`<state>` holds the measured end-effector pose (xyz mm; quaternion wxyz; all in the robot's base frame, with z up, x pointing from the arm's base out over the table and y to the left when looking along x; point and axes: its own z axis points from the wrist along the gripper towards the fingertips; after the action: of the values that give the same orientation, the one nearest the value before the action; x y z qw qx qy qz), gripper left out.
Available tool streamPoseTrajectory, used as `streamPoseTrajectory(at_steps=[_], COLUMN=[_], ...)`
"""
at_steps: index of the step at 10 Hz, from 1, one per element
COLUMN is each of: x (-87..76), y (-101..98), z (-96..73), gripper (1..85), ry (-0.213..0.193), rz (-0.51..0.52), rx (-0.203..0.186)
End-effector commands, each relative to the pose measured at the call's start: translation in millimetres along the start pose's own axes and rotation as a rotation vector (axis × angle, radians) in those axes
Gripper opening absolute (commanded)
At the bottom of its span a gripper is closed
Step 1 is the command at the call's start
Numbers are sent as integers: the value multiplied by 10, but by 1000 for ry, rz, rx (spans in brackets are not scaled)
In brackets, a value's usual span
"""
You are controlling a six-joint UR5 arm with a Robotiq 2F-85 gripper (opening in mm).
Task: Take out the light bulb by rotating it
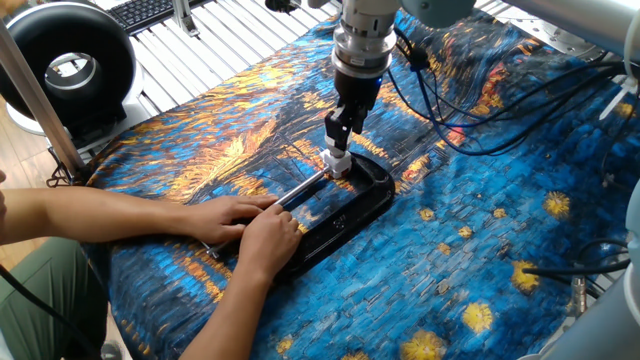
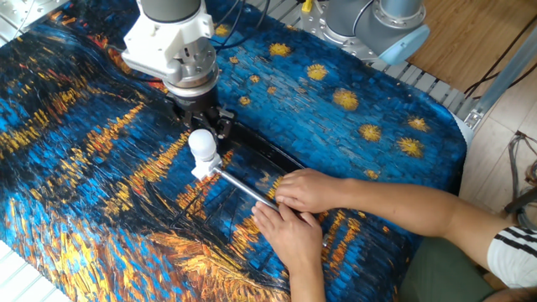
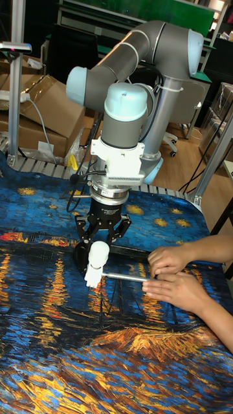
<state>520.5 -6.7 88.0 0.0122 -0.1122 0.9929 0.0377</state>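
Observation:
The light bulb (image 2: 201, 143) (image 3: 99, 253) is small and white. It stands upright in a short white socket (image 2: 206, 165) (image 1: 338, 166) at the end of a black C-clamp (image 1: 352, 205) (image 2: 262, 152). My gripper (image 3: 101, 240) (image 2: 202, 126) (image 1: 339, 138) hangs straight over the bulb. Its dark fingers (image 3: 81, 231) splay open on either side of the globe and do not press it. In one fixed view a finger hides most of the globe. A person's two hands (image 1: 250, 225) (image 2: 298, 201) (image 3: 171, 272) hold down the clamp and its metal screw rod (image 1: 303, 189).
The table is covered by a blue and orange painted cloth (image 1: 480, 250). A black round lamp (image 1: 65, 62) and a keyboard (image 1: 150, 10) sit beyond its far left corner. Cables (image 1: 480, 95) trail behind my arm. A second arm's base (image 2: 377, 21) stands at the table's edge.

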Motion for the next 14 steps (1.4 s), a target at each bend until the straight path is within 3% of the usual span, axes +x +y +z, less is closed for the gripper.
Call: streamPoseTrajectory(at_steps=[1, 4, 7, 10, 14], x=[-71, -190, -80, -52, -139], y=[94, 78, -10, -24, 68], z=[-21, -26, -19, -18, 15], gripper=[493, 517, 533, 540, 537], ry=[-28, -74, -32, -21, -26], rz=[37, 13, 21, 37, 89], rx=[-39, -33, 1, 6, -17])
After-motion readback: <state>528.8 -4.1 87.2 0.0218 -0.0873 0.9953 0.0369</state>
